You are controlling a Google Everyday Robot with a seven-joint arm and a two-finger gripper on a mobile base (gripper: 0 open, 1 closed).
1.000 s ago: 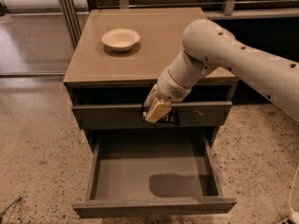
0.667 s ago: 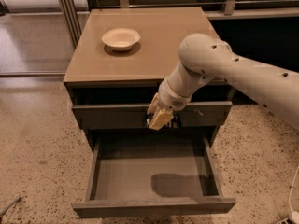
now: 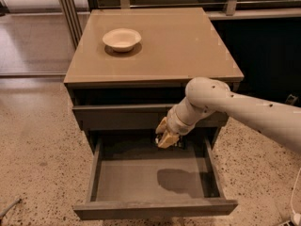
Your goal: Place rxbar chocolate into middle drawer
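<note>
My gripper (image 3: 167, 138) hangs at the end of the white arm, just above the back of the open middle drawer (image 3: 127, 180) and in front of the closed drawer front above it. It is shut on the rxbar chocolate (image 3: 177, 144). Only a small black edge of the bar shows beside the tan fingers (image 3: 162, 134). The drawer is pulled far out and its grey floor is bare, with the arm's shadow on it.
A white bowl (image 3: 122, 38) sits at the back left of the tan cabinet top (image 3: 188, 46). The closed upper drawer front (image 3: 117, 117) is right behind the gripper. Speckled floor surrounds the cabinet, with metal frame legs at the back left.
The arm has dropped. The gripper with the bar has moved down from in front of the upper drawer front to the back of the open drawer.
</note>
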